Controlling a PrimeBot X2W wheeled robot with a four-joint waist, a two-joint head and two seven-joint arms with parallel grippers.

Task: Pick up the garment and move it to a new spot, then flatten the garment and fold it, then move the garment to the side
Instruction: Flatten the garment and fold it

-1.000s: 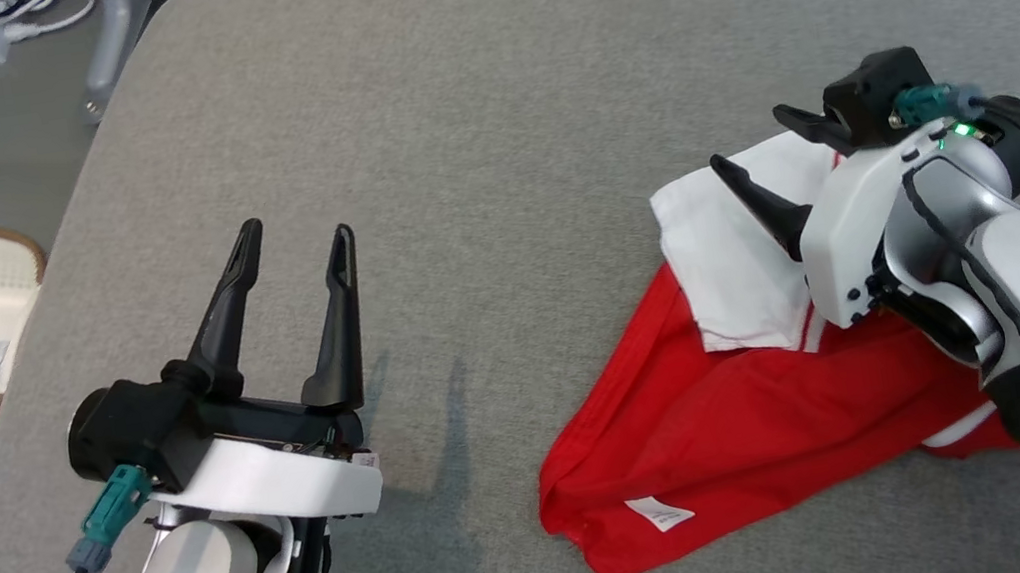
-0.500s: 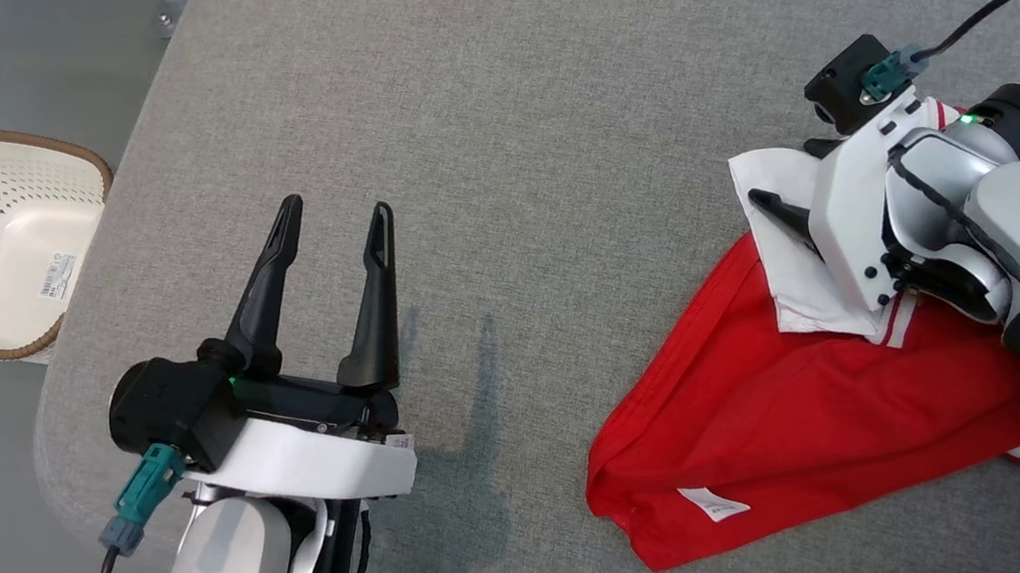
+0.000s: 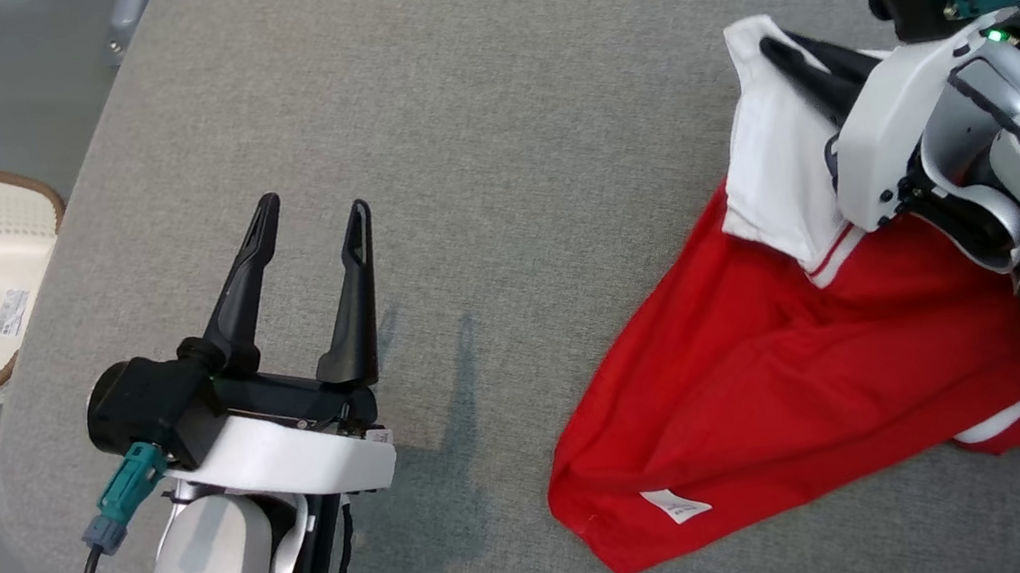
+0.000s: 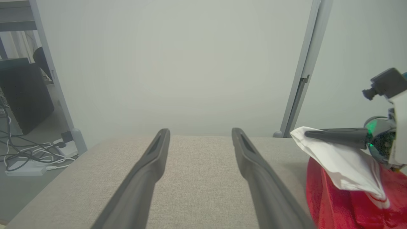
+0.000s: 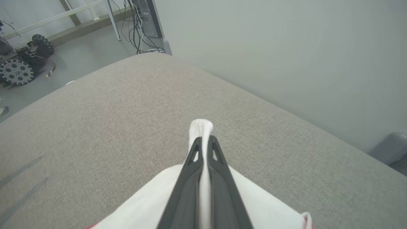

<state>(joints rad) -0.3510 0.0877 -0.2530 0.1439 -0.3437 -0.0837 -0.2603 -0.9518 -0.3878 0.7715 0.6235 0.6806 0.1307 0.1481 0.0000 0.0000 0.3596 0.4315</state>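
The right jaws are pressed together on the white part of the crumpled red-and-white fabric garment [image 3: 788,386], which lies on the right side of the grey cloth-covered worktop [image 3: 489,77]. The left jaws stand wide apart, holding nothing, over the worktop's left side, well apart from the garment

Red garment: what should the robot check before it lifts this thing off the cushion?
1. Right pincer shut on the garment, at its white part: ok.
2. Left pincer open, apart from the cloth: ok.
3. Only one layer pinched: cannot tell.
4. Cloth lying flat: not ok, bunched.
5. Bare grey surface between the pincers for setting down: ok.
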